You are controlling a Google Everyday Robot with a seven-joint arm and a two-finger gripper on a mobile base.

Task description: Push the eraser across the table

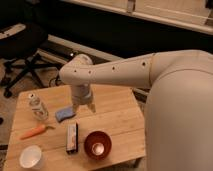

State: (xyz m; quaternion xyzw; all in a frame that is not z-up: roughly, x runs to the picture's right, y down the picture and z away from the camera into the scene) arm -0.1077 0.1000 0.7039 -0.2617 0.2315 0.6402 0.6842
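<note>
Black along its sides with a pale strip on top, the eraser (72, 137) lies flat on the table (117, 117) near the front edge, its long axis running roughly front to back. It sits a little left of the middle of the tabletop, and nothing grips or touches it.

Just to its right stands a red bowl (97, 144), close beside the eraser but apart from it. To its left, an orange carrot (35, 132) lies slanted on the wood, its green end pointing towards the eraser. A white cup (31, 157) stands at the front left corner.

Behind the eraser, towards the middle of the table, the gripper (84, 109) hangs pointing downwards, clearly apart from the eraser. Whether it is wide or narrow I cannot tell, and it holds nothing that shows. A flat light-blue pad (65, 114) lies just to its left; whether the two touch cannot be made out. Further left stands a clear bottle (37, 106).

The pale robot arm (115, 70) reaches in from the right, its bulky body filling that side of the view. Beyond the table, at the upper left, stands a dark office chair (22, 47) on a wheeled base.
</note>
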